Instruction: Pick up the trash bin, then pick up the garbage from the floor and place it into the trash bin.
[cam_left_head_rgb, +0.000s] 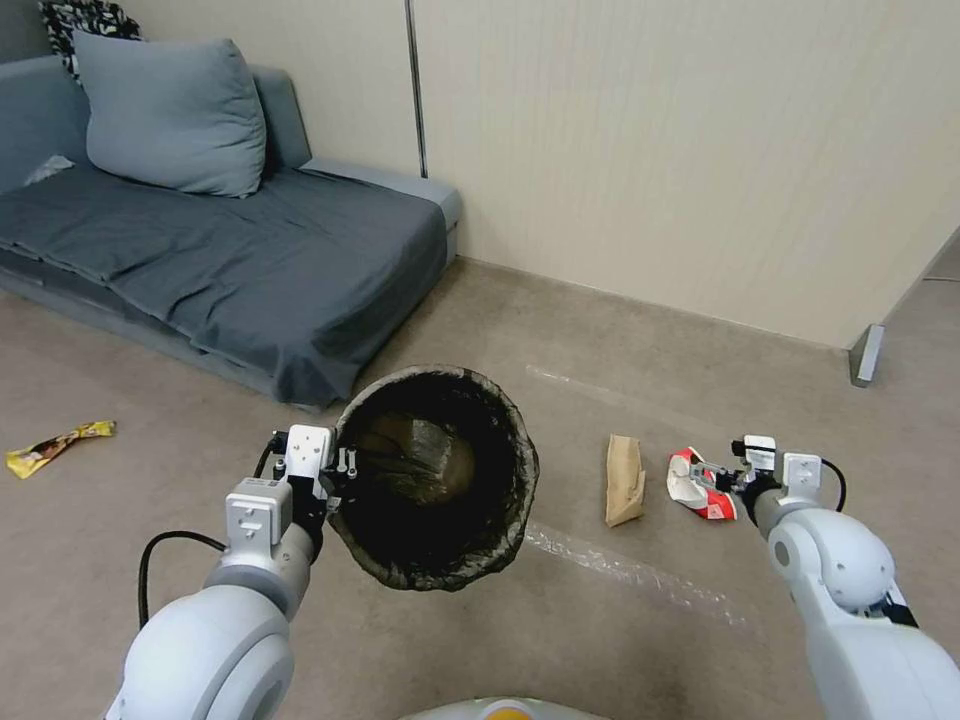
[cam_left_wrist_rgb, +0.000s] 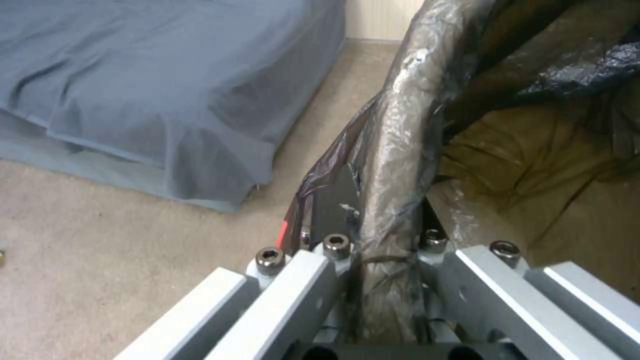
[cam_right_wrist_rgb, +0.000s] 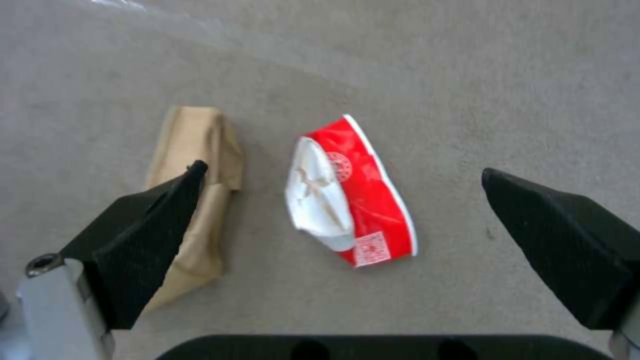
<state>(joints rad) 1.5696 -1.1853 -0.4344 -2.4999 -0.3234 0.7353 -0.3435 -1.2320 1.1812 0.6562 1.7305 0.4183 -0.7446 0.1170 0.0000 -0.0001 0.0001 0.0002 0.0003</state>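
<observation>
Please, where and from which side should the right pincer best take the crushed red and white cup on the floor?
Probably straight from above, closing across the short width of the cup. It lies flattened on the floor, so no side offers an edge to get under. The open right pincer already straddles it, though one finger is over the brown bag, which lies close beside.

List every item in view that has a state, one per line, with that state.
Dark plastic trash bin with dark bag liner: lifted, tilted, rim clamped.
Left gripper: shut on the bin rim.
Right gripper: open, above the cup.
Crushed red-and-white paper cup: flattened, on floor.
Crumpled brown paper bag: folded, on floor.
Yellow snack wrapper: on floor near sofa.
</observation>
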